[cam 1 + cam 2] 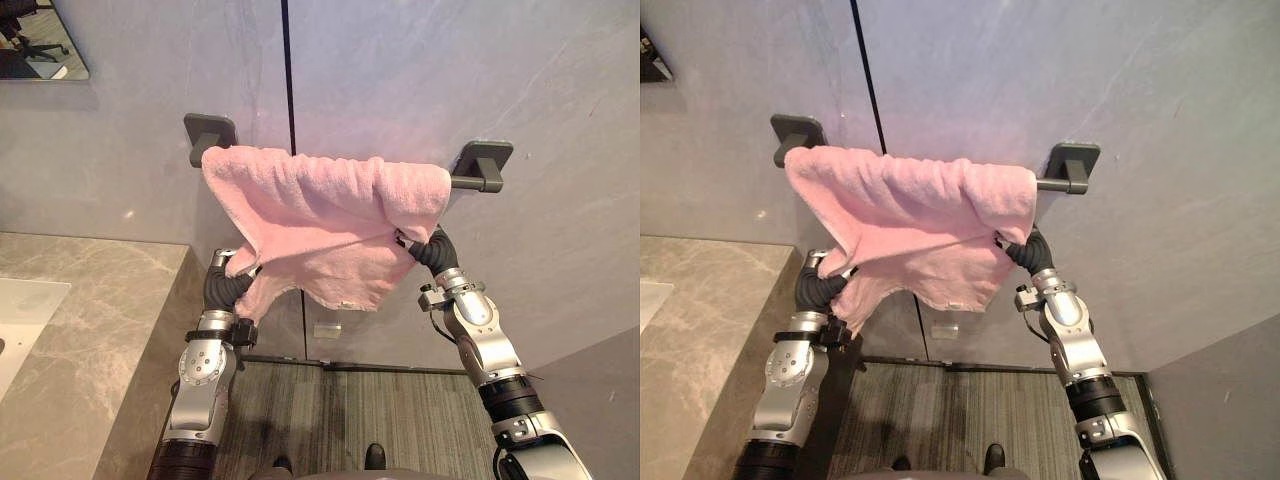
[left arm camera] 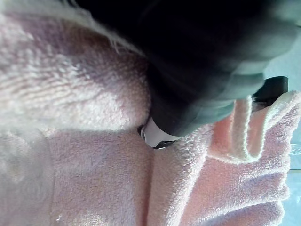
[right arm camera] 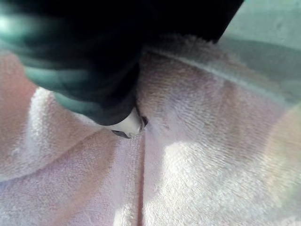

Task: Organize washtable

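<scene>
Left hand (image 1: 226,282) reaches up from the near left and disappears under the lower left edge of the pink towel (image 1: 320,210). Its dark ribbed cover shows and the rest is buried in cloth, which the hand grips. Right hand (image 1: 430,250) goes in the same way at the towel's right edge, just below the towel bar (image 1: 470,182), and it grips the cloth too. Up close, terry presses against both covers. The towel hangs over the dark bar on the grey wall, rumpled and bunched, its hem uneven, with the bar's right end bare. To the left stands a marble counter (image 1: 100,330), with the pale edge of a basin (image 1: 25,310) set in it.
</scene>
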You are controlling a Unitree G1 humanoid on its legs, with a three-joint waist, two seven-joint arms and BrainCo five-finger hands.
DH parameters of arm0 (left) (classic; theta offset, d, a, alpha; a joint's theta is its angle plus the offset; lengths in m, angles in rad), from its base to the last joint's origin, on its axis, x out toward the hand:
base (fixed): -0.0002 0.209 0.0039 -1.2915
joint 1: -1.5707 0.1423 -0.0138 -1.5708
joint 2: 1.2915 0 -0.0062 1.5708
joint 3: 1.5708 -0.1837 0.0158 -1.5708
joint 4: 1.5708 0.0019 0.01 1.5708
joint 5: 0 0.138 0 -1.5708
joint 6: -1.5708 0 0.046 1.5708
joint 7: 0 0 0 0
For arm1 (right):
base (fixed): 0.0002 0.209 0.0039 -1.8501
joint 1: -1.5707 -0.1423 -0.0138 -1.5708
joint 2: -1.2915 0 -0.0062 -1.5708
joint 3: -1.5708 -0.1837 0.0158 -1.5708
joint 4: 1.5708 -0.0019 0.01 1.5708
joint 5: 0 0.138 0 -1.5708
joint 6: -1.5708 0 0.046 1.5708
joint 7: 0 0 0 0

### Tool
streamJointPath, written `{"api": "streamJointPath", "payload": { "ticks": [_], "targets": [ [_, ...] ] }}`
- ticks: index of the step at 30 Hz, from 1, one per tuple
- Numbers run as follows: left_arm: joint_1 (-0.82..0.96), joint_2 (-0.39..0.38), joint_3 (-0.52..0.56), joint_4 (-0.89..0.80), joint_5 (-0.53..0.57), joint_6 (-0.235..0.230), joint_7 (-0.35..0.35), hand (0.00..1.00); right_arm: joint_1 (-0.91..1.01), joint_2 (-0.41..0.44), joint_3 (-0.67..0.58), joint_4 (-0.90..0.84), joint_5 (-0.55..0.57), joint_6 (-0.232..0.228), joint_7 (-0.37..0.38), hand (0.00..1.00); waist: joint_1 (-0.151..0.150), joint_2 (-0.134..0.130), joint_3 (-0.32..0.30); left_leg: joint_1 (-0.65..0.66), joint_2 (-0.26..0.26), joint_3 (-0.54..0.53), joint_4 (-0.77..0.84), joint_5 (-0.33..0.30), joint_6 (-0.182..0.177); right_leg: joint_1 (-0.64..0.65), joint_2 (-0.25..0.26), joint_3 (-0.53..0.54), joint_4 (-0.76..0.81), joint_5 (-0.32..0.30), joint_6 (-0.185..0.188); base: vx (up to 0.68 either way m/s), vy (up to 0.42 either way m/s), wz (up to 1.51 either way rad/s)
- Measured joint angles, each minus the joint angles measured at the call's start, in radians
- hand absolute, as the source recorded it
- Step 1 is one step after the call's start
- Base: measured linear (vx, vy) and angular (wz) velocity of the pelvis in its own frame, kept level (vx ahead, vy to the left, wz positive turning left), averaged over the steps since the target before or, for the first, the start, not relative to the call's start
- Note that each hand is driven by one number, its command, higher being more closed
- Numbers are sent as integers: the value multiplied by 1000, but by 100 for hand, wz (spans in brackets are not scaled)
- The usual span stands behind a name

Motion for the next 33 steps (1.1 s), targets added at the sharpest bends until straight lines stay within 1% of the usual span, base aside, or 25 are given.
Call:
{"api": "streamJointPath", "payload": {
  "ticks": [1,9,12,18,20,23,25,29,30,31,32,33],
  "targets": [
    [0,0,0,13,0,3,0,100,0,0,-1,0,-1,1,0,100,-10,0,0,0,-1,0,-2,0,0,-1,-1,0,0,-1,1,0,0,0],
    [-19,-16,0,32,0,19,-1,100,29,1,-15,-1,-1,1,0,100,-21,3,0,1,-2,-1,-10,-1,1,-3,-2,-2,0,-8,5,0,0,0],
    [-19,-17,0,33,-1,20,-1,100,28,7,-19,-1,-1,1,-4,100,-36,9,0,1,-4,-1,-10,-1,2,-3,-3,-2,0,-8,5,0,0,0],
    [-22,-45,0,96,-11,20,-1,100,41,9,-19,2,-1,4,-4,100,-37,27,-1,2,-4,0,-10,-3,3,-3,-4,-1,0,-9,6,0,0,0],
    [-14,-48,0,121,-15,24,-1,100,56,25,-19,2,-5,4,-4,100,-37,34,-4,4,-4,1,-11,-4,3,-1,-3,-1,0,-10,6,0,0,0],
    [-3,-47,0,148,-23,25,-1,100,73,51,-19,6,-16,3,-4,100,-37,38,-3,18,-2,4,-14,-4,3,11,-1,-1,0,-10,5,0,0,0],
    [16,-47,0,150,-25,26,-1,100,75,68,-19,19,-40,1,-4,100,-37,38,-3,19,-2,6,-14,-4,2,11,-1,1,0,-9,5,0,0,0],
    [37,-47,1,151,-25,25,-1,100,77,88,-19,31,-50,-7,-4,100,-35,41,-5,19,0,7,-17,-4,2,11,1,2,0,-9,5,0,0,0],
    [37,-47,1,151,-25,25,-1,100,77,89,-19,31,-51,-8,-4,0,-34,41,-5,21,1,7,-20,-3,2,10,2,1,0,-9,5,0,0,0],
    [38,-47,2,151,-25,25,0,100,77,93,-19,33,-52,-8,-6,0,-33,41,-5,25,2,7,-27,-1,0,10,4,2,0,-9,4,0,0,0],
    [39,-47,5,151,-25,25,1,0,79,94,-19,37,-55,-8,-17,0,-32,41,-5,27,4,9,-30,-1,-1,10,6,2,0,-9,4,0,0,0],
    [39,-47,7,151,-25,25,2,0,79,94,-21,39,-58,-8,-20,0,-32,41,-5,27,4,9,-30,-1,-1,10,6,2,0,-9,4,0,0,0]
  ]
}}
